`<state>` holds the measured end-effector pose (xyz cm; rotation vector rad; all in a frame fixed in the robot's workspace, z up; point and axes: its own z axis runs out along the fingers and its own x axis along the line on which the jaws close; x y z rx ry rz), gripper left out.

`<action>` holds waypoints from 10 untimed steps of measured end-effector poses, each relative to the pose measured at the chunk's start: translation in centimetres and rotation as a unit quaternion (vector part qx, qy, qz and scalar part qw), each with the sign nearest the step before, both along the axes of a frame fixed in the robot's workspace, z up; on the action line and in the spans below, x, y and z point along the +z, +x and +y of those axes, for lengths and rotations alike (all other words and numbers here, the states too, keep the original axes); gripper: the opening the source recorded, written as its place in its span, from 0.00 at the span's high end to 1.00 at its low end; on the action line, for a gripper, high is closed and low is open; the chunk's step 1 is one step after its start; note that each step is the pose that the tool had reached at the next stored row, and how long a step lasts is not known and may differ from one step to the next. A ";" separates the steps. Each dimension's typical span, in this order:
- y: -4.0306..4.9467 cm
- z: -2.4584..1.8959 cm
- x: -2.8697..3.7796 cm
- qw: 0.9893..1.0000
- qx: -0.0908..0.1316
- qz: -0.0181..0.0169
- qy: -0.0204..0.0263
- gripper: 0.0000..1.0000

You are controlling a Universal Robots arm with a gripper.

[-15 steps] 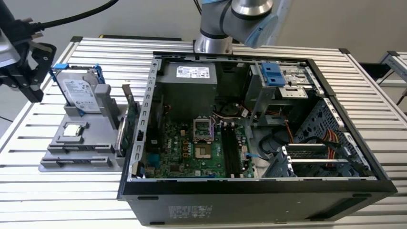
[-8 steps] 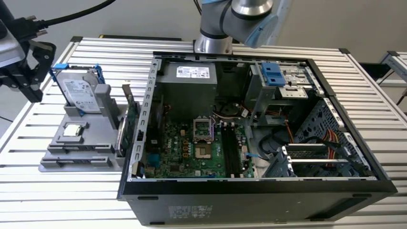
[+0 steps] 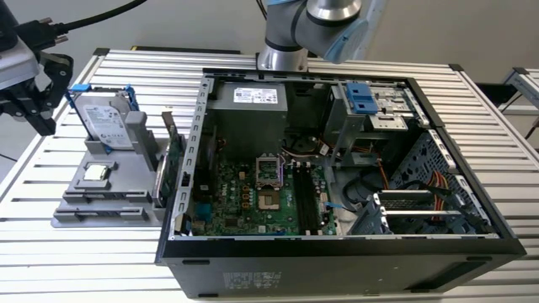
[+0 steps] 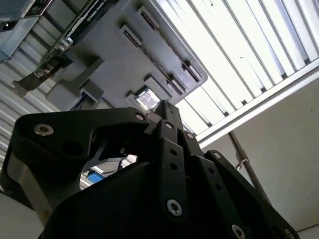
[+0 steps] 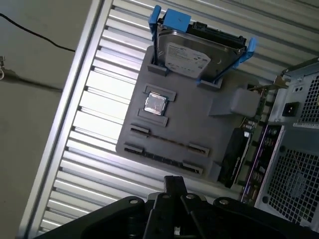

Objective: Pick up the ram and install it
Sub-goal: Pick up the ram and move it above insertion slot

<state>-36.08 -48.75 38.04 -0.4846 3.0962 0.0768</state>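
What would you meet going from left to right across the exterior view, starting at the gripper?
gripper → hard drive with blue clips → green expansion card → motherboard

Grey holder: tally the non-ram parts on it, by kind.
hard drive: 1
processor chip: 1
expansion card: 1
Total: 3

The gripper (image 5: 174, 186) is hovering over the slatted table (image 5: 99, 99), beside the grey fixture tray (image 5: 199, 124); a hard drive (image 5: 192, 57) with blue clips is standing upright at one end of the tray; a processor chip (image 5: 155, 104) is lying flat in a recess; an expansion card (image 5: 239, 149) is standing on edge between the tray and the computer case (image 5: 294, 164).
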 end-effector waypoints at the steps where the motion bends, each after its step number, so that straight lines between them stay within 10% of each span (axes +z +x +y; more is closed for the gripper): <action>1: 0.00 0.00 0.00 1.000 0.003 0.000 0.000 1.00; 10: 0.00 0.00 0.00 1.000 0.026 -0.003 0.000 1.00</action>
